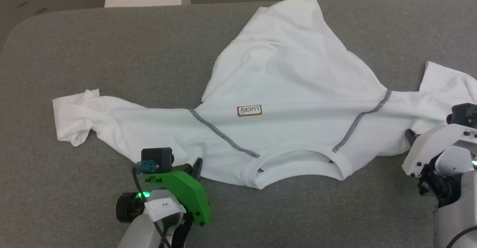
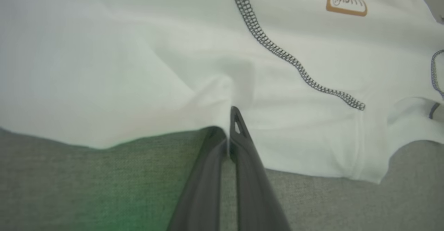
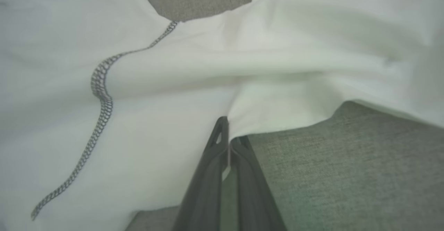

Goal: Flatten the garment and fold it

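The shirt (image 1: pixel 283 84) lies rumpled mid-pad (image 1: pixel 74 47), collar (image 1: pixel 298 166) at 6 o'clock, body bunched toward 12, sleeves (image 1: pixel 82 114) trailing to 9 and 3. I judge the cloth thin, light and limp. It will sag and slide, so the seamed near edges are the best place to hold it. My left gripper (image 2: pixel 230 127), at 7 o'clock, is pressed together, pinching that edge. My right gripper (image 3: pixel 229 135), at 4 o'clock, pinches its side likewise.

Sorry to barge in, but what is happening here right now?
The robot has a white T-shirt lying on a grey fabric surface, collar nearest it. The left gripper and the right gripper are each shut on its near edge, either side of the collar. It is not flat yet: the body is bunched and one sleeve crumpled.
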Robot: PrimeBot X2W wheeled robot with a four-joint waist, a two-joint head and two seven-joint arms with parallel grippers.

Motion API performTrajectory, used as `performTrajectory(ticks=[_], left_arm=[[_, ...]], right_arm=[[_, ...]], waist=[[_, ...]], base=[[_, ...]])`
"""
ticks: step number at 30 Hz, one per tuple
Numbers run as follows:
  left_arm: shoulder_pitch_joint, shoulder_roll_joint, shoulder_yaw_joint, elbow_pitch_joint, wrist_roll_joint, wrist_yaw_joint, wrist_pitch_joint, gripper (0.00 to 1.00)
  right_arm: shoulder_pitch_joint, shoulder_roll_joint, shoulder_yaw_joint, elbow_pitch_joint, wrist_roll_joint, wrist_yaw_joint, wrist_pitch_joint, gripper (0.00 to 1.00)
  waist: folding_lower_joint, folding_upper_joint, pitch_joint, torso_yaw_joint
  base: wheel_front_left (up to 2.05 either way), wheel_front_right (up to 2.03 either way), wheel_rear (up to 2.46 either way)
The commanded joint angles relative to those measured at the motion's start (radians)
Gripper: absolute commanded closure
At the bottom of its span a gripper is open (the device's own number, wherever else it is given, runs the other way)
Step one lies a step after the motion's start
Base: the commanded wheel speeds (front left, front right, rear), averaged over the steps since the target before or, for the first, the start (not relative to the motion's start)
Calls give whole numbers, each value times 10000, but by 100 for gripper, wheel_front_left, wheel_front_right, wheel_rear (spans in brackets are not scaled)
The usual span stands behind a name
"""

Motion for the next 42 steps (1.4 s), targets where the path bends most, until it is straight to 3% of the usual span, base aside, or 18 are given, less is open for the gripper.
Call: performTrajectory(ticks=[1, 6, 11, 17, 23, 27, 32, 38, 42], left_arm=[[-6, 80, 36, 98, 24, -63, -124, 100], [116, 74, 318, -426, -270, -233, -758, 100], [209, 432, 627, -1796, -616, -583, -885, 100], [-377, 1031, 995, -3836, -1302, -1085, -123, 100], [-1947, 1639, 1394, -5061, -1898, -1226, 1144, 100], [-3330, 1947, 1640, -5043, -1990, -1211, 1693, 100], [-5218, 2143, 1840, -4273, -1788, -1147, 1897, 100], [-7470, 2386, 2066, -2630, -1142, -1043, 1537, 100], [-8895, 2494, 2171, -1368, -634, -943, 958, 100]], right_arm=[[255, 51, 64, -161, -43, -13, -130, 100], [967, 51, 199, -1392, 331, -13, -369, 100], [1731, 51, 370, -3680, 402, -13, 88, 100], [1782, -33, 766, -6548, -353, -13, 1331, 100], [481, -1171, 1449, -7777, -437, -13, 2526, 100], [-907, -1996, 1843, -7659, -361, -13, 3147, 100], [-3123, -2655, 2582, -6521, -288, -13, 3449, 100], [-5760, -3256, 3590, -4556, -822, -13, 2972, 100], [-7496, -3254, 3992, -3134, -1107, -13, 2354, 100]], waist=[[-1, 0, -155, -1], [-1, 0, -586, -97], [-1, 0, -968, -253], [-1, 0, -1241, -381], [-1, 0, -1211, -499], [-1, 0, -965, -549], [-1, 0, -271, -581], [-1, 0, 895, -652], [-1, 0, 1709, -669]], base=[[0, 0, 0], [0, 0, 0], [0, 0, 0], [0, 0, 0], [0, 0, 0], [0, 0, 0], [0, 0, 0], [0, 0, 0], [0, 0, 0]])
